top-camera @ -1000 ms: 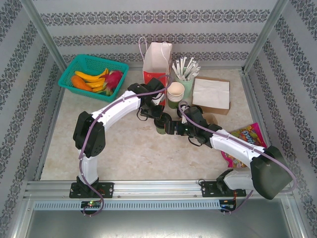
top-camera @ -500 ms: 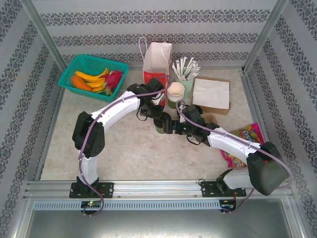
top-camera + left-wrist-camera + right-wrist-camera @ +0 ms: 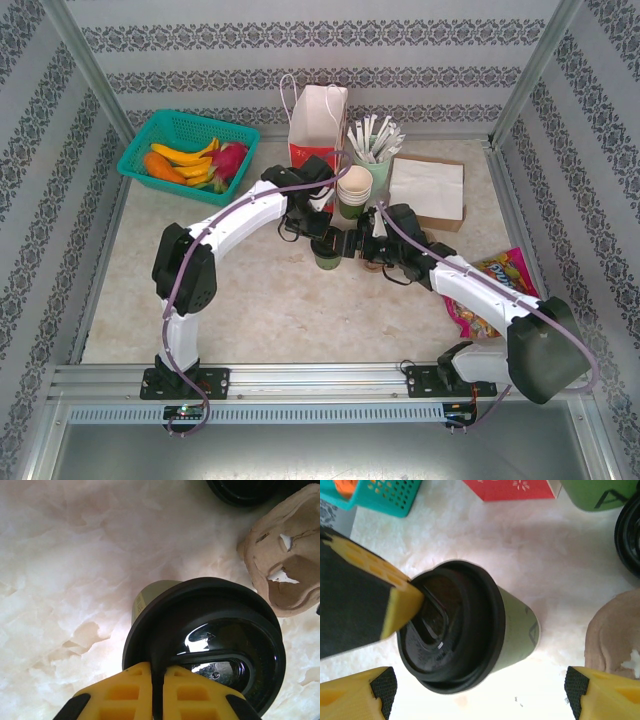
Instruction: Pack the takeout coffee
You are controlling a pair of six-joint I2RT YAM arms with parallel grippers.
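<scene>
The takeout coffee (image 3: 327, 252) stands upright on the bench (image 3: 250, 310) at the middle of the overhead view, lid on, with both arms converging on it. The left claw (image 3: 152, 692) is closed, its yellow fingers (image 3: 132, 692) pressed together. Their tips bear on the near edge of the black lid, probably to steady the cup or seat the lid; whether they pinch the rim itself is not clear. The right claw (image 3: 480, 685) is spread wide and holds nothing. One finger sits at the lower left of its own view and the other at the lower right, so the cup lies ahead of the gap, a stance that looks set for closing on the green sides. The paper bag (image 3: 318, 125) stands open-mouthed toward the top of the overhead frame, likely where the cup is bound. Room is tight on the right side of the cup: a pulp cup carrier (image 3: 285, 565) lies just beside it and a loose black lid (image 3: 245, 487) near that, with a stack of cups (image 3: 354, 190) behind the cup, just right of the bag. The bench to the left and below is bare.
</scene>
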